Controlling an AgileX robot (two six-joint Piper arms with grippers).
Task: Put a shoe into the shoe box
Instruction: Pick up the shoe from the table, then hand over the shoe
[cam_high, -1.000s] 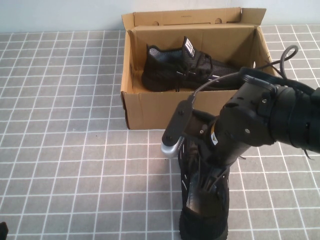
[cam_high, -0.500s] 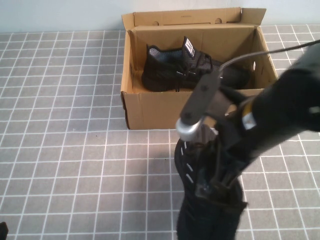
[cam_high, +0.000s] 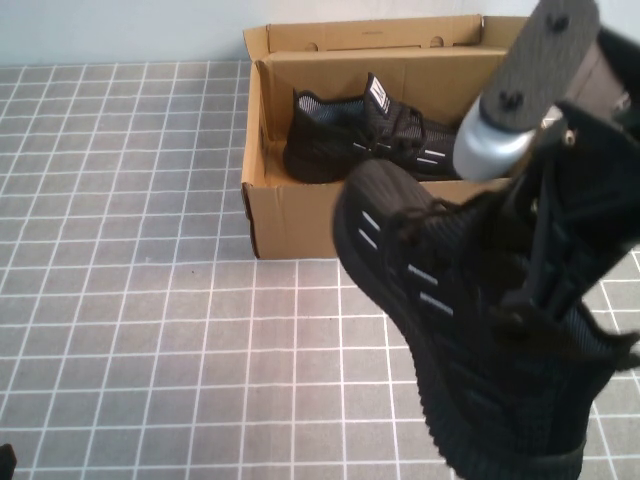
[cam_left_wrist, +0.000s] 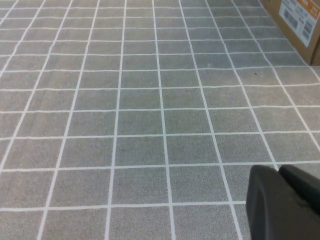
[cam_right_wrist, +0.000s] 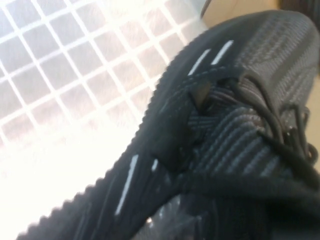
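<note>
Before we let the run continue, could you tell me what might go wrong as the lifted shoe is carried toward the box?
1. The right gripper holds the shoe only by its collar, toe hanging out front; it could swing or slip.
2. The twin shoe already fills much of the shoe box, so the toe may catch on it or on the front wall.
3. The left gripper is shut, parked low over the mat, and cannot help.

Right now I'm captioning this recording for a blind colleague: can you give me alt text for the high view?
The right gripper, shut on a black knit lace-up sneaker, holds it in the air in front of an open brown corrugated cardboard shoe box. A matching black sneaker already lies inside the box, on a grey tiled table. Only a dark tip of the left gripper shows, bottom left.
</note>
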